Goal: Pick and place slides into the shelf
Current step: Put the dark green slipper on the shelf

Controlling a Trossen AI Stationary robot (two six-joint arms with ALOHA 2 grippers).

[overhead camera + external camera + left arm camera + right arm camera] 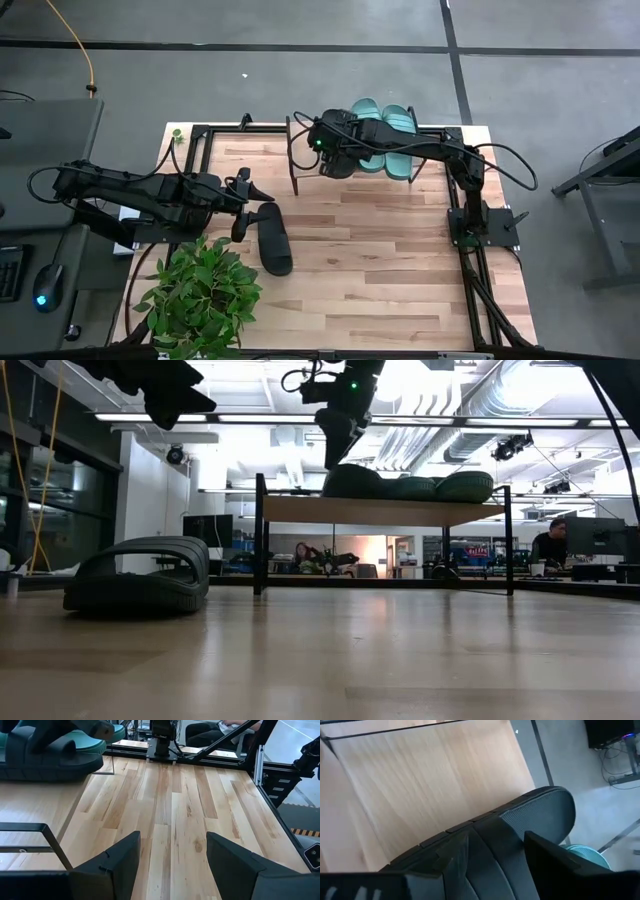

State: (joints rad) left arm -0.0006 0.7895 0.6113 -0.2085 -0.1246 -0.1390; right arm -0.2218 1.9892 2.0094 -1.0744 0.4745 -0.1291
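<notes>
Slides: three lie on the shelf [300,160] top, two teal slides [385,135] and a black slide [520,835]; the last black slide [272,238] lies on the table [400,260], well short of the shelf.
Right tool [335,160]: reaching down over the shelf, fingers astride the black slide's strap, probably seating it.
Left tool [243,200]: open, empty, beside the last black slide, likely next.

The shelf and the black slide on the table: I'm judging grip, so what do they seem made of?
The shelf: a pale wood plank, matte, on thin black legs, probably metal. The black slide: apparently moulded rubber or foam, matte, with one thick rounded strap and a finely textured footbed.
</notes>
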